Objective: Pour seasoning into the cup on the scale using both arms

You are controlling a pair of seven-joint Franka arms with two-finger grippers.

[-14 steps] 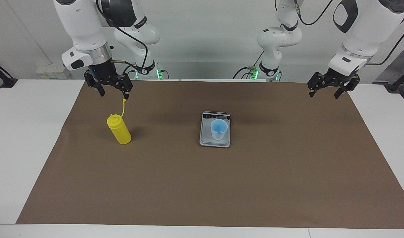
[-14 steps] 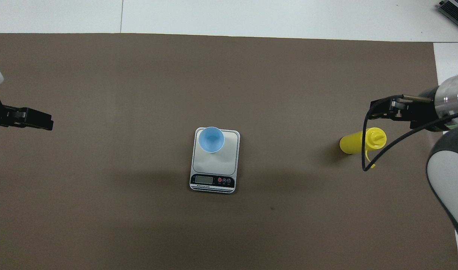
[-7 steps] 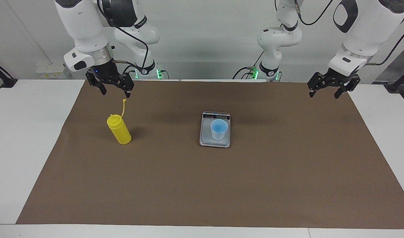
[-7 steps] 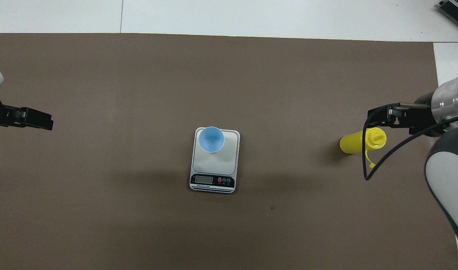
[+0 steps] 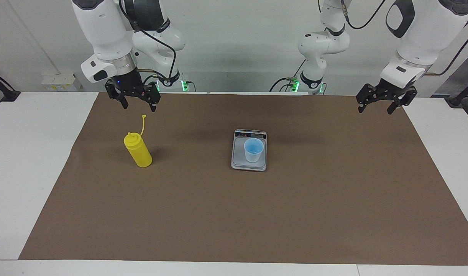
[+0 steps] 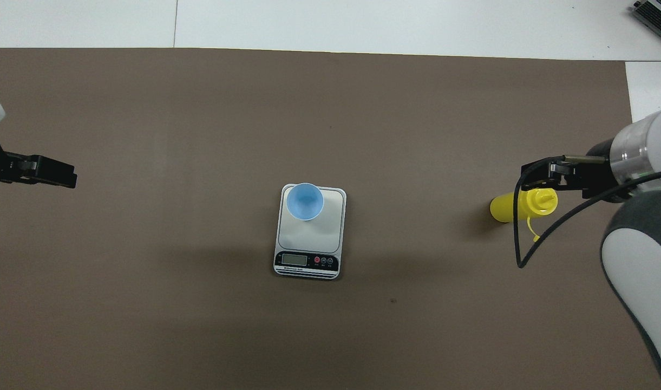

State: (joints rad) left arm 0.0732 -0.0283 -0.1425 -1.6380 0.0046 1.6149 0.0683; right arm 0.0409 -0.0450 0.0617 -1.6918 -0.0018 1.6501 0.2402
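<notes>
The yellow seasoning bottle (image 5: 139, 151) stands on the brown mat toward the right arm's end, its cap strap (image 5: 143, 124) sticking up; it also shows in the overhead view (image 6: 506, 208). The light-blue cup (image 5: 253, 150) stands on the silver-grey scale (image 5: 239, 160) at the mat's middle, on the plate's part farther from the robots (image 6: 305, 201). My right gripper (image 5: 138, 106) hangs open in the air just above the strap's tip, apart from it, and partly covers the bottle from overhead (image 6: 544, 174). My left gripper (image 5: 374, 110) waits open over the mat's edge at the left arm's end (image 6: 65, 176).
The brown mat (image 5: 234, 214) covers most of the white table (image 5: 27, 153). The scale's display strip (image 6: 307, 261) faces the robots. A black cable (image 6: 525, 244) hangs from the right wrist over the bottle.
My right gripper has shifted a little toward the table's middle, off the cap strap's tip. The bottle, cup, scale and left arm have not moved.
</notes>
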